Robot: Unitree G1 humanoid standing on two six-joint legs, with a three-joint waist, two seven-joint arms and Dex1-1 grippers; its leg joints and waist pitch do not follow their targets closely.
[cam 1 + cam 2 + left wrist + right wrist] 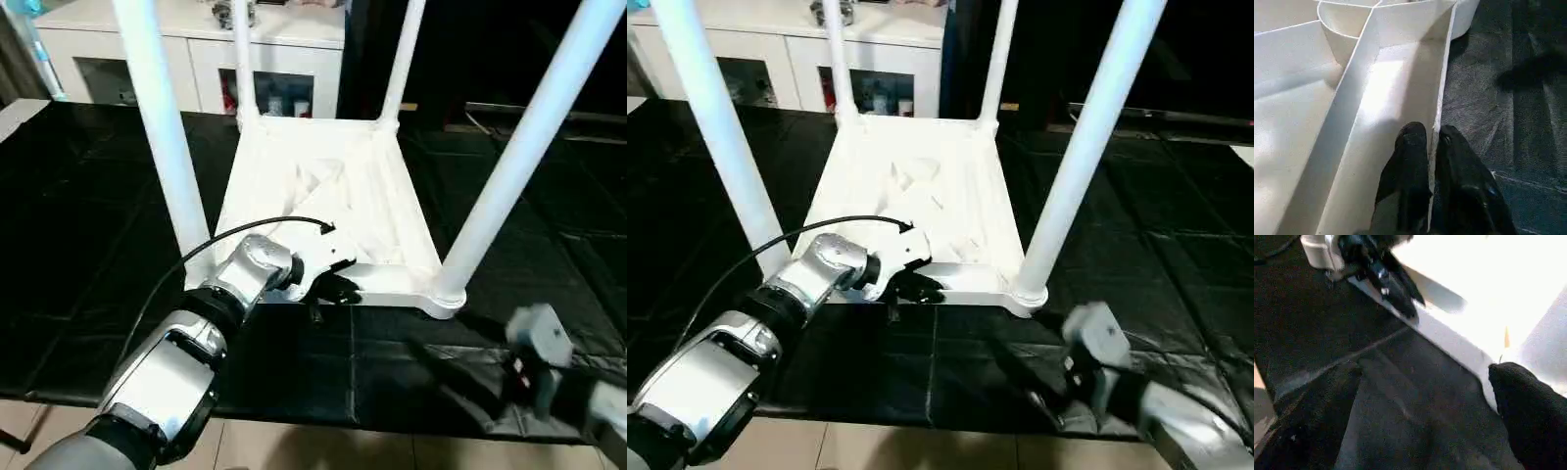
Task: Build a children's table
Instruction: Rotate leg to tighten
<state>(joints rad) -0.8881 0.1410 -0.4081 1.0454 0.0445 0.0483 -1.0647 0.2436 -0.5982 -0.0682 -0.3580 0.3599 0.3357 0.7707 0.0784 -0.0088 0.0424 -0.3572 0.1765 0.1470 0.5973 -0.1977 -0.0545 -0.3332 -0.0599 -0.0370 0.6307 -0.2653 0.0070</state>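
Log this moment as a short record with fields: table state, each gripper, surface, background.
table: children's table upside down, ribbed underside up, four legs standing in the corner sockets
left gripper: left gripper shut on the table's near rim, one finger inside the wall, one outside
right gripper: right gripper open, low over the mat beside the near right corner socket, holding nothing
surface: black mat
background: white cabinet with glass doors behind the table
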